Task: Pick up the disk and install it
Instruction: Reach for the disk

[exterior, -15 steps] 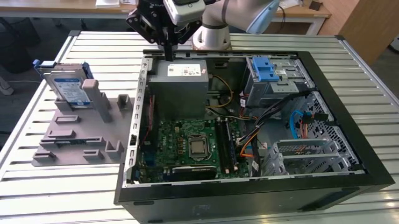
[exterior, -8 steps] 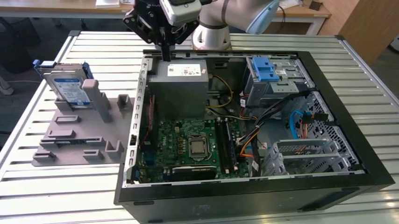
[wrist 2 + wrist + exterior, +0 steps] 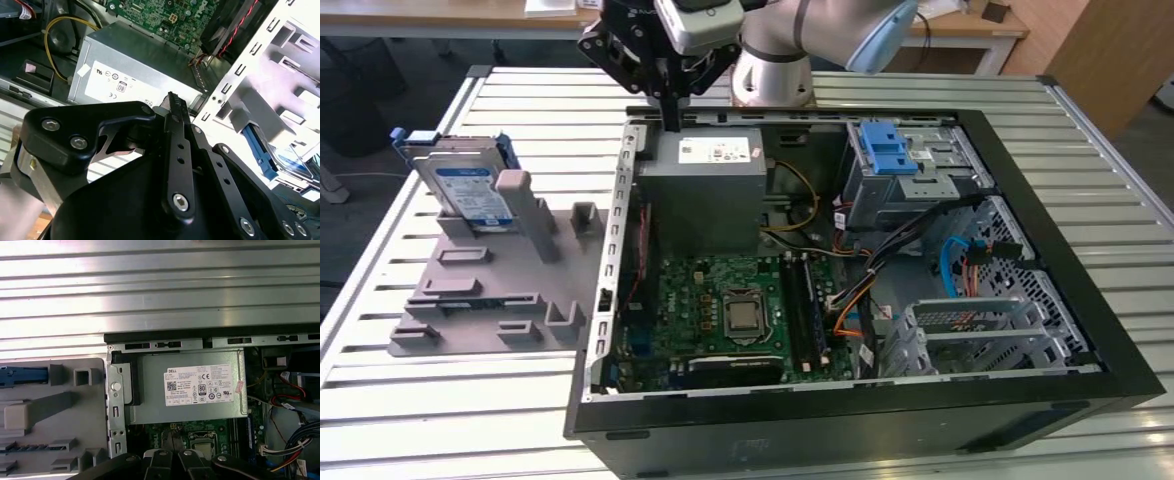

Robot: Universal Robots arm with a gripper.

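In the exterior view, the disk [image 3: 464, 190] stands on edge in a matte grey moulded fixture [image 3: 494, 290], at the exterior view's left of the open black case [image 3: 1067, 300]. It is a silver slab with a white-and-blue label and blue plastic rails. The gripper [image 3: 671, 118] hangs well apart from it, above the case's rear rim, its jaws pressed together and empty.

In the second wrist view, black jointed links taper to the closed gripper [image 3: 173, 100] over a smooth grey metal box [image 3: 135, 65].

In the first wrist view, that box [image 3: 190, 385] borders the ribbed metal table [image 3: 150, 290].

Disk [image 3: 464, 190] rails probably glossy plastic; table [image 3: 454, 400] ribbed bare metal.
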